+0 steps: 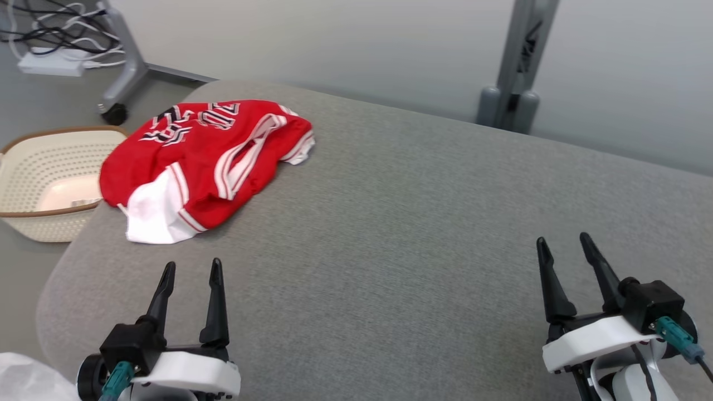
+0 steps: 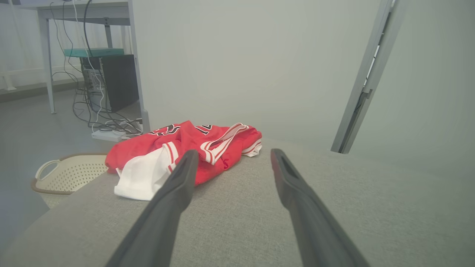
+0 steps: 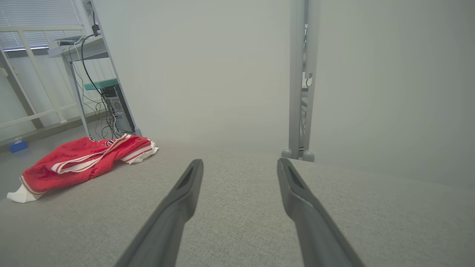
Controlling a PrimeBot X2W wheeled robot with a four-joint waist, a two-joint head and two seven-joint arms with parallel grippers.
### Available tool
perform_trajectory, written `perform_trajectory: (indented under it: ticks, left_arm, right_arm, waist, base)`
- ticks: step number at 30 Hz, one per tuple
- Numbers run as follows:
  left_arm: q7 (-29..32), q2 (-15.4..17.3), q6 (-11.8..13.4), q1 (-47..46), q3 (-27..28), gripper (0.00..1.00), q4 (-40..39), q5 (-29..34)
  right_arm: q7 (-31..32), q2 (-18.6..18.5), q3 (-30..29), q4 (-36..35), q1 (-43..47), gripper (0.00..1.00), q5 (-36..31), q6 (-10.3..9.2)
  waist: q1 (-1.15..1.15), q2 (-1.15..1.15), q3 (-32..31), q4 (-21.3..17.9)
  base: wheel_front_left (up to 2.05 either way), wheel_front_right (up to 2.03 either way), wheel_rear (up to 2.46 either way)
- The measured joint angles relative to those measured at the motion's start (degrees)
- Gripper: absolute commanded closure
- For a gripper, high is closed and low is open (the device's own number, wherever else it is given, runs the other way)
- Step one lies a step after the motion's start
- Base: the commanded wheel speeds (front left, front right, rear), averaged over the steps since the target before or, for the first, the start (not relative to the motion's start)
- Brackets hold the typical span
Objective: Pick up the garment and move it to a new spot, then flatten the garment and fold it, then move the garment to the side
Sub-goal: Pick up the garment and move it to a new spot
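Note:
A red garment with white trim and black lettering lies crumpled at the far left of the grey padded table. It reaches the table's left edge. My left gripper hovers open near the front left, a short way in front of the garment, nothing between its fingers. In the left wrist view the garment lies just ahead of the left gripper, slightly left. My right gripper stands open at the front right, far from the cloth. From the right wrist the garment sits far left of the right gripper.
A cream perforated basket stands on the floor beside the table's left edge, just below the garment. Cables and a power strip lie on the floor at the far left. A grey post rises behind the table.

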Motion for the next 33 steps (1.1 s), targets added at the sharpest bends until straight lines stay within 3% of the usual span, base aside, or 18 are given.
perform_trajectory:
  ticks: [14, 26, 33]
  left_arm:
    - [0.0, 0.04, -1.57, 4.36, 4.9, 0.0, -1.82, 0.73]
    - [0.0, -0.04, -2.69, 4.22, 7.58, 0.0, -2.86, 0.77]
    - [0.0, 0.01, -4.7, -3.68, 13.0, 0.0, -3.61, 0.18]
  right_arm:
    - [0.0, 0.04, 4.23, 0.36, 1.83, 0.0, 4.25, 0.0]
    - [0.0, 0.04, 5.27, 1.18, 1.61, 0.0, 4.7, 0.0]
    - [0.0, 0.02, 5.72, -0.63, -0.96, 0.0, 1.18, 0.0]
  waist:
    - [0.0, 0.0, -4.89, 8.27]
    - [0.0, 0.0, -4.74, 8.4]
    - [0.0, 0.0, -0.69, 6.75]
  base:
    - [0.0, 0.0, 0.0]
    - [0.0, 0.0, 0.0]
    - [0.0, 0.0, 0.0]
